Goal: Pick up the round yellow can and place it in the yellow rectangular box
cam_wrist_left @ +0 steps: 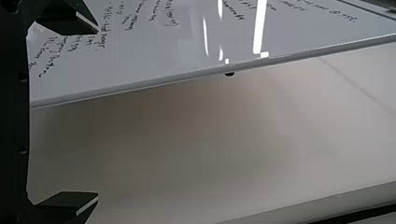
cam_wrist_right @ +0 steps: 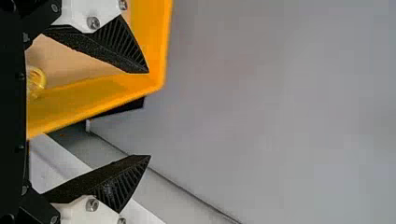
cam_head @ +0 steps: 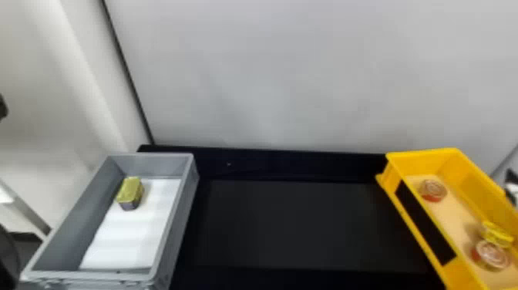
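Yellow rectangular box (cam_head: 424, 154) lies past the right gripper (cam_wrist_right: 149, 114), fingers spread, holding nothing; left gripper (cam_wrist_left: 98, 113) likewise released. Round yellow can (cam_head: 497, 234) sits inside the box, seemingly tilted, beside a red-sided can (cam_head: 493, 256). Judged light, stiff, slick; best grip: opposite sides, moderate squeeze.

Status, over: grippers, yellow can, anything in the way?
Left gripper open, empty. Right gripper open, empty, by the yellow box. Yellow can inside the box. Red-sided can close beside it, might crowd a regrasp.
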